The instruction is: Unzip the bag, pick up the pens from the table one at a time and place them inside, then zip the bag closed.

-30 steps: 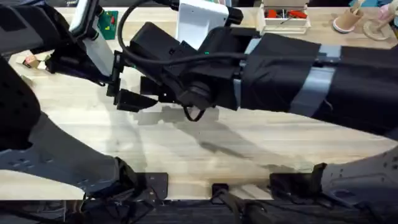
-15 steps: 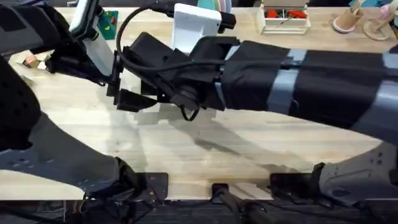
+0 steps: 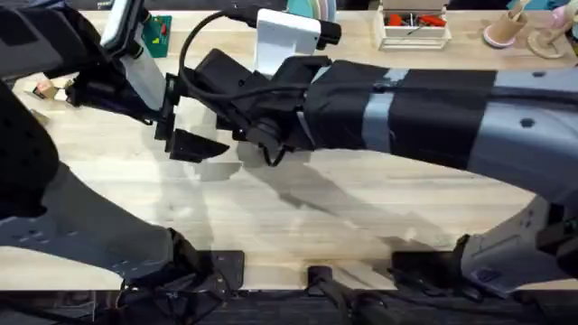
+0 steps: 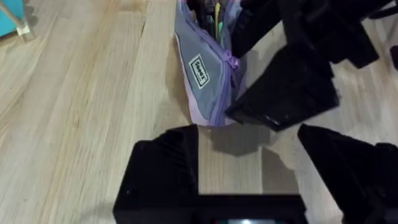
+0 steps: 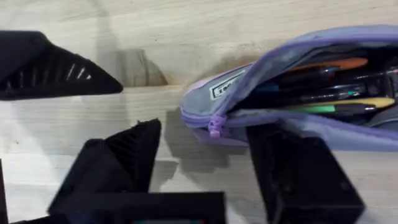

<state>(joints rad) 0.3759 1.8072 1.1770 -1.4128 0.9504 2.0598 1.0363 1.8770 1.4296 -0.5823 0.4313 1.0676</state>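
Since a moment ago my right arm has slid leftward across the table [image 3: 361, 208], bringing my right gripper [image 5: 205, 174] up against the bag's zipper end. The bag [image 5: 292, 81] lies toward the far left part of the tabletop, mouth gaping, with the pens [image 5: 323, 93] already bundled inside. My right fingers stand apart, straddling the lilac zipper pull [image 5: 216, 126]. My left gripper [image 4: 249, 155] waits open just beside the bag's closed end. I judge the fabric soft, light and floppy, so it would slide unless pinned; the small pull tab looks the place to pinch
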